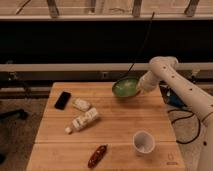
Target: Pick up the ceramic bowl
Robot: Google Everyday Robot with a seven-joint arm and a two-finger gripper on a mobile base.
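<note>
The ceramic bowl (125, 88) is round and glossy green. It is at the far right of the wooden table (115, 130), tilted with its inside facing the camera and its rim just above the table's far edge. My gripper (140, 86), at the end of the white arm (172, 82), is at the bowl's right rim and grips it there. The bowl hangs slightly above the tabletop.
A white cup (143, 142) stands near the front right. A black phone (62, 100), a small wrapped packet (81, 104), a white bottle lying down (84, 121) and a red-brown snack bag (97, 156) lie on the left and front. A dark rail runs behind the table.
</note>
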